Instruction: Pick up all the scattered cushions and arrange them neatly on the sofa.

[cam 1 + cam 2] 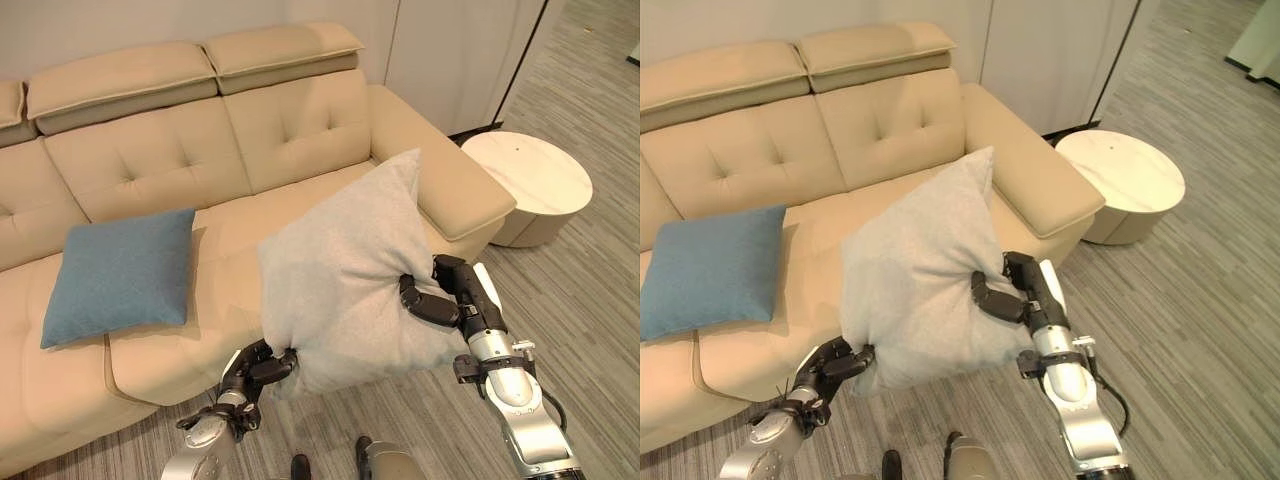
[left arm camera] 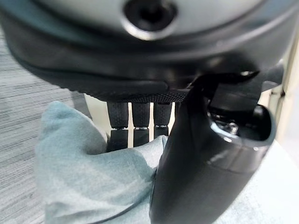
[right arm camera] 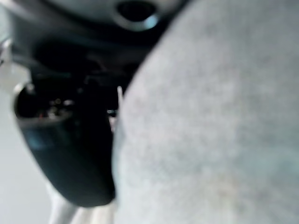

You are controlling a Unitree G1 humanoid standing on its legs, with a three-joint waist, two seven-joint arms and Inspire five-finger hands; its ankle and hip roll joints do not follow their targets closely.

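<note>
Held up between both hands in front of the beige sofa (image 1: pixel 300 130): one grey cushion (image 1: pixel 345 270), left hand (image 1: pixel 255 370) clenched on its lower corner, right hand (image 1: pixel 440 295) curled into its side edge, fingertips buried in fabric and hard to make out. Lying flat on the sofa seat, well apart: one blue cushion (image 1: pixel 120 275). Beside the sofa arm: one round white side table (image 1: pixel 530 175).

One cushion (image 1: pixel 120 275) lies on the sofa (image 1: pixel 290 130), table (image 1: pixel 530 180) right.
</note>
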